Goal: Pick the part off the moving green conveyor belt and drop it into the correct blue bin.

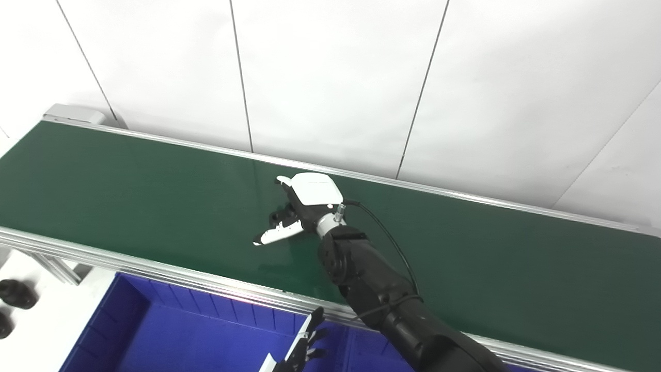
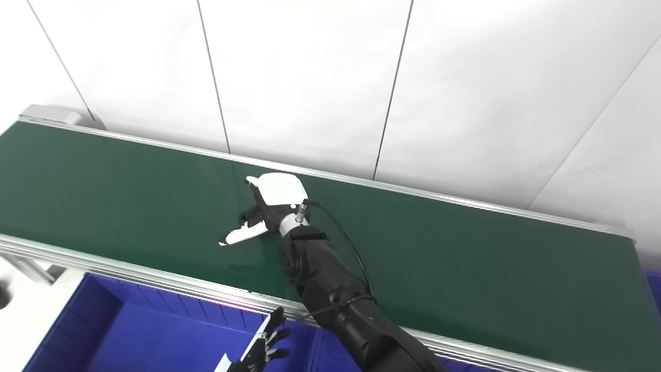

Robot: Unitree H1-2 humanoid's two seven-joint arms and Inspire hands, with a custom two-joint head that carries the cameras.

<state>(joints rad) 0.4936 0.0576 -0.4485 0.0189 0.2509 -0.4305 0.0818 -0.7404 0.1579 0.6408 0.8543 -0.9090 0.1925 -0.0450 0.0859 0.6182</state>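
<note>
A: Part (image 1: 279, 214), dark and small, sits on the green belt (image 1: 129, 196), tucked under the right hand (image 1: 304, 204). Only a bit of it shows past the palm.

B: Does the hand have hold of it?

A: The fingers (image 1: 284, 182) curl down around it from the far side and the thumb (image 1: 273, 235) stretches out along the belt on the near side. The part lies between them, but whether it is truly gripped I cannot tell; it looks to rest on the belt under the hand.

B: And measured from the part, where is the rest?

A: The right arm (image 1: 372, 284) runs from the part toward the near right, crossing the belt's near rail (image 1: 155, 266). A black cable (image 1: 387, 237) loops from the wrist just right of the part down to the forearm. Nearer than the part, past that rail and lower, lies a blue bin (image 1: 170, 330), its ribbed inner wall in view.

B: The other hand?

A: The left hand (image 1: 304, 346) hangs over the bin, near of the part and almost straight below it in the picture, fingers spread apart and holding nothing.

B: Anything else?

A: Far left of the part, by the bin on the white tabletop (image 1: 46, 320), sit two dark round things (image 1: 15, 294). Beyond the part, a white panelled wall (image 1: 330, 77).
</note>
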